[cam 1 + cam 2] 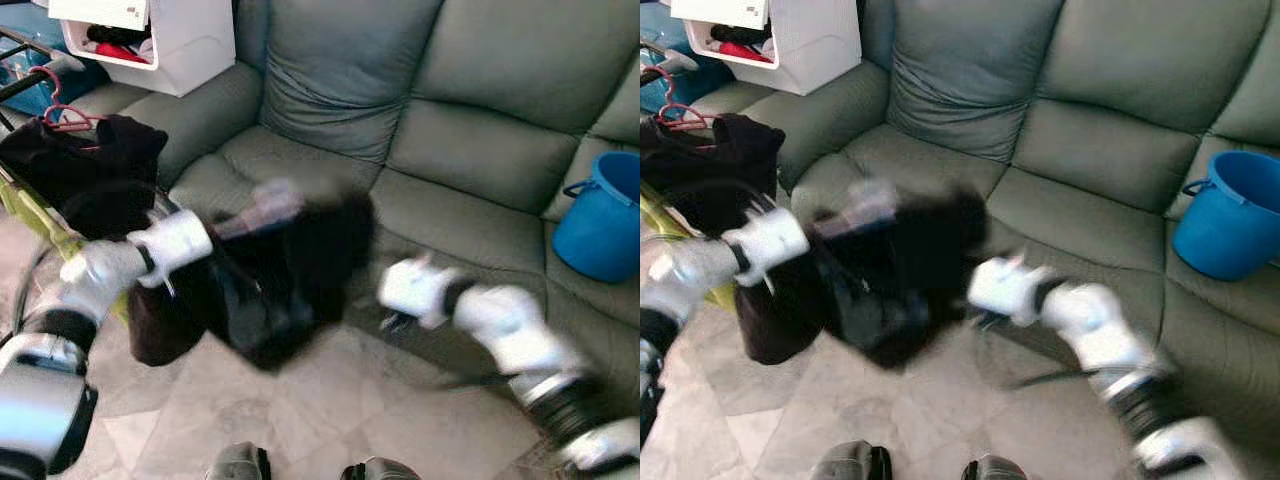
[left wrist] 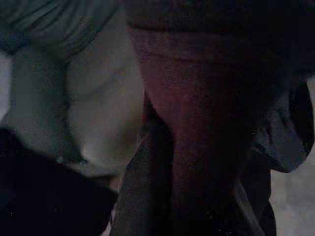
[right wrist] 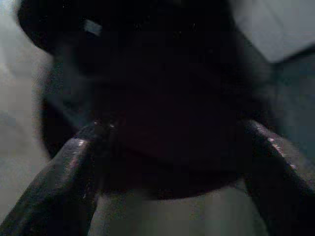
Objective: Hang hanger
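A dark garment hangs in the air between my two arms, in front of the sofa, blurred by motion. A pale blurred patch shows at its top; I cannot tell what it is. My left gripper is buried in the garment's left upper edge and seems shut on the cloth. My right gripper is at the garment's right edge; in the right wrist view its fingers stand apart with dark cloth just beyond them. At the far left a red hanger carries another dark garment on a rack bar.
A grey sofa fills the back, with a blue bucket on its right seat. A white box of clothes sits on the left armrest. Something yellow-green hangs low on the rack. Pale tiles lie below.
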Available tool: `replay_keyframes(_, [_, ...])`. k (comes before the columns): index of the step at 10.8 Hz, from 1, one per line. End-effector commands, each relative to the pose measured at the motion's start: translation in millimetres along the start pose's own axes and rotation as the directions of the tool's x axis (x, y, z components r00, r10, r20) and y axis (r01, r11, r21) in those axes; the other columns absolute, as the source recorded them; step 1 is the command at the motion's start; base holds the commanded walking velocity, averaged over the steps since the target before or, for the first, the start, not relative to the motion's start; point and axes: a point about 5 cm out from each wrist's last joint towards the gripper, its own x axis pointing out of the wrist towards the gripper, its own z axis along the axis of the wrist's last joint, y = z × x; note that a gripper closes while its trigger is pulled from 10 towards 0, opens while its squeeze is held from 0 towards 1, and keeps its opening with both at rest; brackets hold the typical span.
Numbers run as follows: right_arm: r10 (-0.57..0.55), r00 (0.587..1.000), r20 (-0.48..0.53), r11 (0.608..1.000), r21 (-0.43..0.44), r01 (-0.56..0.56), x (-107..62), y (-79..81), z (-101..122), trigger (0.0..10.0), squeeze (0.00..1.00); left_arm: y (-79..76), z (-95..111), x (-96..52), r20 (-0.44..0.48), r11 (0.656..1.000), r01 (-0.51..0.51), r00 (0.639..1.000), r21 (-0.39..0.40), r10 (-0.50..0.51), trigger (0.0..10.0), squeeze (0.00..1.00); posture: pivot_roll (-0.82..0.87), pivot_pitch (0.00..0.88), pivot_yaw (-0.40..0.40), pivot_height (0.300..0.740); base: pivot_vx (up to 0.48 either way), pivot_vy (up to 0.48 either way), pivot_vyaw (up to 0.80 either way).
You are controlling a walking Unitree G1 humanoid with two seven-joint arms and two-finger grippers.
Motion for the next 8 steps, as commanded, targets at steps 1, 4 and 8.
replay_keyframes(1, [-0.056, 0.998, -0.002, 0.998, -0.032, 0.056, -5.2, -14.3, -0.5, 10.0, 0.00, 2.3, 7.9, 0.9, 0.041, 0.999, 0.002, 0.999, 0.053, -0.004, 0.0, 0.00, -0.10, 0.000, -0.029, 0.740, 0.000, 0.000, 0.00])
replay_keyframes(4, [-0.083, 0.992, -0.093, 0.995, -0.064, 0.077, -24.0, -40.9, -18.8, 10.0, 1.00, -1.0, 18.0, 4.7, 0.106, 0.996, 0.021, 0.994, 0.081, -0.030, 0.0, 0.00, -0.10, 0.000, -0.031, 0.740, 0.000, 0.000, 0.00])
replay_keyframes(8, [0.009, 0.998, -0.063, 0.998, 0.059, -0.006, -12.8, -24.3, -26.6, 10.0, 0.00, -0.3, 30.7, 6.4, 0.187, 0.992, 0.021, 0.981, 0.122, -0.044, 0.0, 0.00, -0.09, 0.000, -0.024, 0.740, 0.000, 0.000, 0.00])
